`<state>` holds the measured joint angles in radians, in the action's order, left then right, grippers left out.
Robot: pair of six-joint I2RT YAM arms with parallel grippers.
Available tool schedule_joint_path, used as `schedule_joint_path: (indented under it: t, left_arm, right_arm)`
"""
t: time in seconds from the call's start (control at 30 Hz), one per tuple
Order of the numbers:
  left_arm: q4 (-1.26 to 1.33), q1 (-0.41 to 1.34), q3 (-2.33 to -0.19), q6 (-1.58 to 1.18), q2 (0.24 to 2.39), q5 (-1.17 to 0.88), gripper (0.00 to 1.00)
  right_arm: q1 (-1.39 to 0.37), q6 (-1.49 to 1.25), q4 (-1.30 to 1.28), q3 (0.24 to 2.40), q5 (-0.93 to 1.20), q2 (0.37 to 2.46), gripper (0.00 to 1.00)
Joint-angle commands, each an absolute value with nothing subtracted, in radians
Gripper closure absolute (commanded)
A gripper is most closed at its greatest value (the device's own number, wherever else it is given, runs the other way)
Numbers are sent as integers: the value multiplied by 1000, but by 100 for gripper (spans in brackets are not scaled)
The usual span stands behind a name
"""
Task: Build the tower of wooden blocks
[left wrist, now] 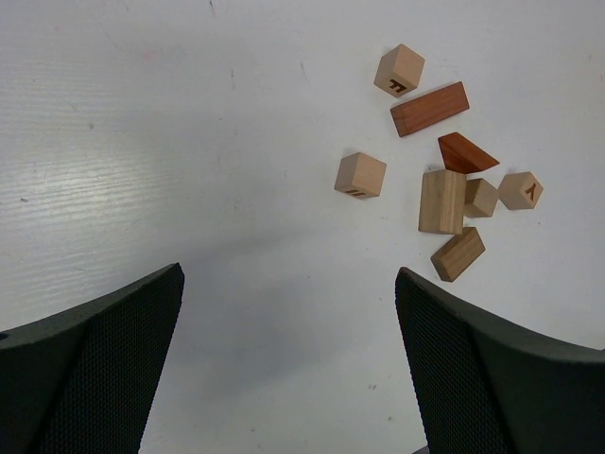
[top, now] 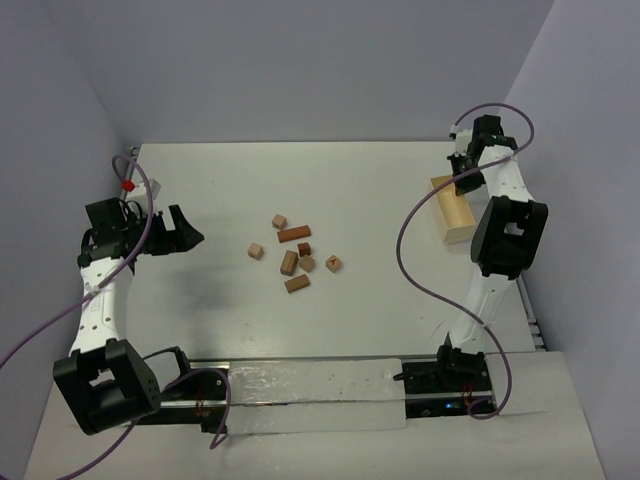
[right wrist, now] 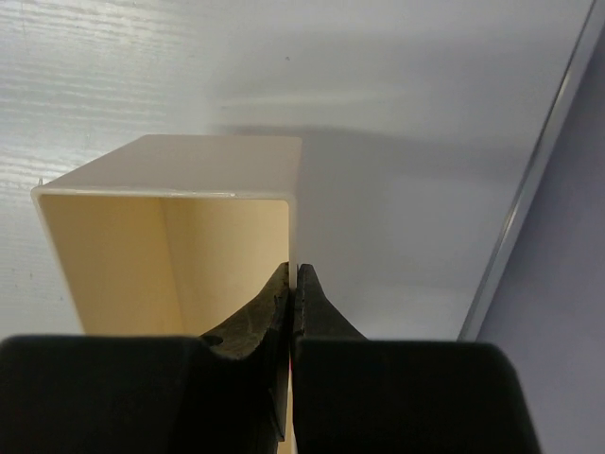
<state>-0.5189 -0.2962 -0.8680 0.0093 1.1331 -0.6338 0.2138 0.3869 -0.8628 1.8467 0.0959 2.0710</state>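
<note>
No tower stands yet, so I am at the very start: the first block has still to be picked. My left end effector hangs near the counter's left edge with its jaws spread as wide as they go and nothing between them. Its wrist view looks across bare counter toward the blocks, which lie well apart from it. My right end effector is closed tight near the far right corner, and it seems to pinch the thin side wall of the tray. The tray sits just beside the right edge.

The blocks lie loose about the middle of the counter, a little toward the left edge, none stacked on another. I count eight:
- six tan: three cubes, all of them marked, one smaller cube, one upright slab and one short bar
- two reddish-brown: one bar and one wedge

The slab, the smaller cube and the wedge crowd close together, perhaps touching. The others lie apart.

I judge the next move falls to my left arm, since it is free and open. It calls for reaching toward the middle and coming down over a block that stands clear, such as the lone tan cube nearest the left edge. A broad flat piece would make the steadiest base. The wedge looks a poor bearer and belongs on top
</note>
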Motion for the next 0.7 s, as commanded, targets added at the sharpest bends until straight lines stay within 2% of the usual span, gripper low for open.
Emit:
schedule_joint_path:
  t: [0.0,0.17,0.67]
  left_arm:
    - [-480,-295,-873,23,1138,-651,1]
    - [-480,-295,-869,27,1134,-642,1]
    - [-478,-295,-871,22,1145,-637,1]
  right_arm:
    - [213,328,-846,1952,125,2131,100]
    - [218,271,-842,2013,117,2208,100]
    - [228,240,-784,1961,127,2244,97]
